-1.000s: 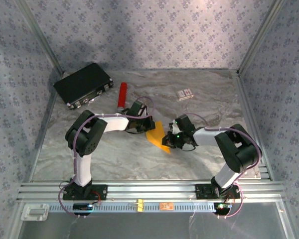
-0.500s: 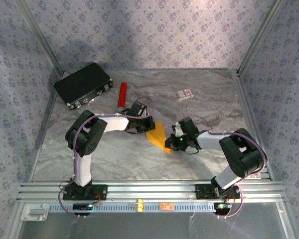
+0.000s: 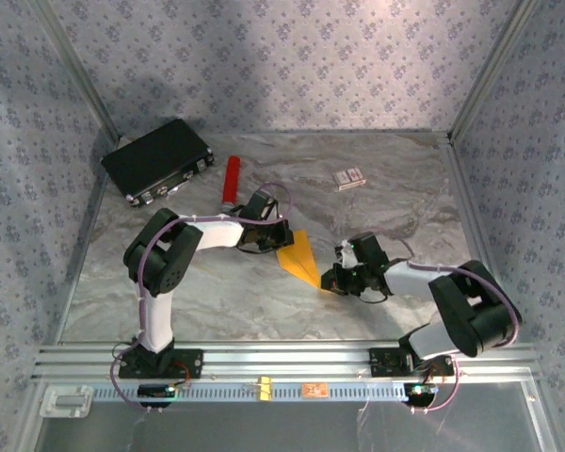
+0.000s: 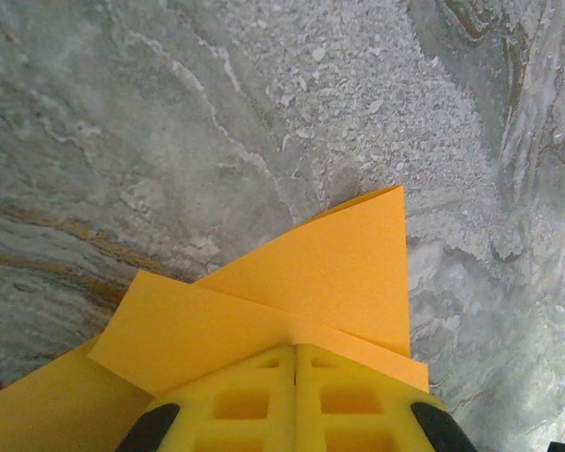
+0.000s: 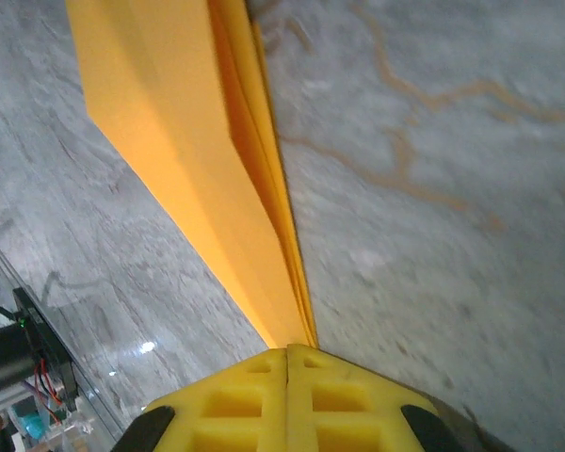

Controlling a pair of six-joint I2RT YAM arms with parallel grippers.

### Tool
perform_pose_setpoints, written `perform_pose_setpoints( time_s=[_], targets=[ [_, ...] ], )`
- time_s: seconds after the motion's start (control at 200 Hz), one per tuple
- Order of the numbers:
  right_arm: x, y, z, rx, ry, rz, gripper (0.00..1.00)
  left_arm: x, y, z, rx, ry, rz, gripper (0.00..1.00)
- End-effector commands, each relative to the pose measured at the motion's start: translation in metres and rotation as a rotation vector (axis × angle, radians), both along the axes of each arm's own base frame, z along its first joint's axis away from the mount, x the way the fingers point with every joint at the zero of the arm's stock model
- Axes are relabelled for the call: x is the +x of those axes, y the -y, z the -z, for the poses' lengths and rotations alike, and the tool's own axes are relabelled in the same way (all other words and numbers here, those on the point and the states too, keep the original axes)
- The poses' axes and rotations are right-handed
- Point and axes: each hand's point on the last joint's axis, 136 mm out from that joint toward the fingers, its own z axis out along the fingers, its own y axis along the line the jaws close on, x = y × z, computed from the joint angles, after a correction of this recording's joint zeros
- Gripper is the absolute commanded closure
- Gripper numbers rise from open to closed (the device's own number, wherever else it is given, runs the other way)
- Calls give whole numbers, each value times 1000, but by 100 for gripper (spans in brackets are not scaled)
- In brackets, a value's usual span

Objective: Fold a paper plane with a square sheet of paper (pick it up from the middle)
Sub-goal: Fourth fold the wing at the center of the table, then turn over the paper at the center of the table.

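**Between the two arms: a paper plane clamped at both ends**

Over the middle of the grey marbled table (image 3: 217, 301), as seen from the top camera, the paper plane (image 3: 298, 256) is held low between the arms. Its long axis is set diagonally, from far-left to near-right. The narrow point is turned toward the right gripper (image 3: 326, 281) and the wider end sits at the left gripper (image 3: 279, 237). Both grip points are masked by the gripper bodies, and whether the paper touches the table cannot be told. A black case (image 3: 158, 160), a red cylinder (image 3: 231, 181) and a small white-and-red box (image 3: 349, 178) are spread along the far side, well apart from the paper. Patterned blue-grey walls (image 3: 264, 66) close the table in on three sides.

From the left wrist, the left gripper (image 4: 295, 377) is seen clenched on the paper (image 4: 311, 282). Overlapping orange-yellow flaps fan away from it to a corner aimed up the frame. The lower-left part is cut off.

From the right wrist, the right gripper (image 5: 289, 377) is seen clenched on the pointed tip. The paper (image 5: 188, 141) runs off as a narrow wedge toward the upper left, with stacked layer edges shown along its right side. Its far end is cut off at the top.
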Motion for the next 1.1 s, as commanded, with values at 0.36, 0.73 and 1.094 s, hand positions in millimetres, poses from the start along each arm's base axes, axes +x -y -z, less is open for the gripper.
perform_pose_setpoints(
  time_s=[0.36,0.73,1.094],
  targets=[
    [-9,17,-28,-4,-49,140,65,-7,-16,20,66,-55,-39,96],
    [-4,5,-22,47,-116,155,74,-9,-17,17,66,-54,-38,96],
    [4,-1,-11,41,-136,153,76,-8,-15,14,50,-48,-33,96]
  ],
)
